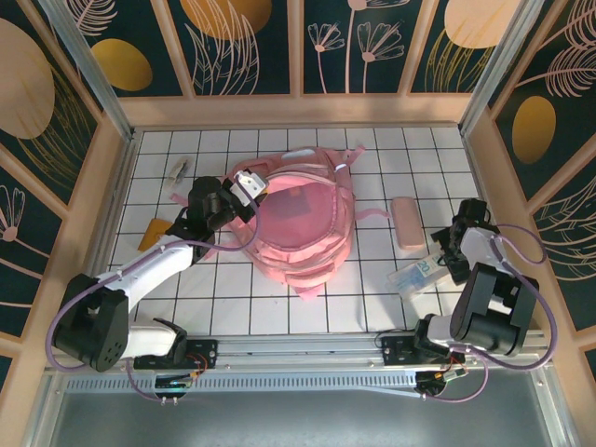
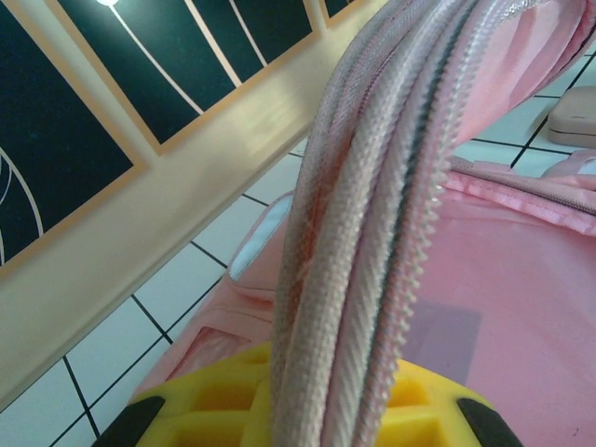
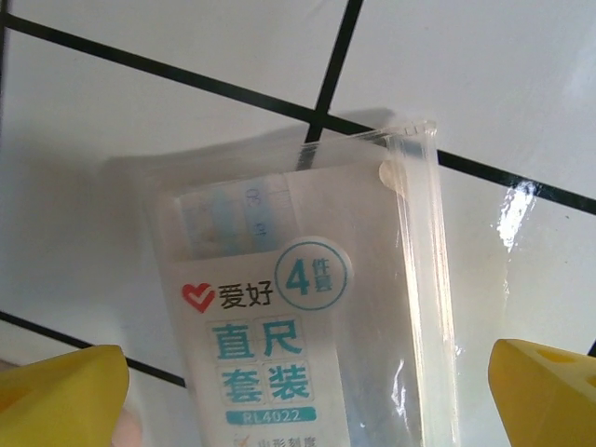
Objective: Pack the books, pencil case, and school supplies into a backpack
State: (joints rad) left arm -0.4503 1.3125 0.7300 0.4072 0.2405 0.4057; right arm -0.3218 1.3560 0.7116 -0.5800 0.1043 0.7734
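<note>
I see my left gripper pinching the backpack by its zipper rim, my right gripper spread wide over the ruler pack.

A white tabletop ruled with a black grid is closed in left, far and right by wood-framed dark teal wall panels with gold ovals and pale flower drawings. A silver metal rail runs along its near edge.

arms: white links, black joints | cables: lilac (looping loosely) | finger pads: yellow
</note>
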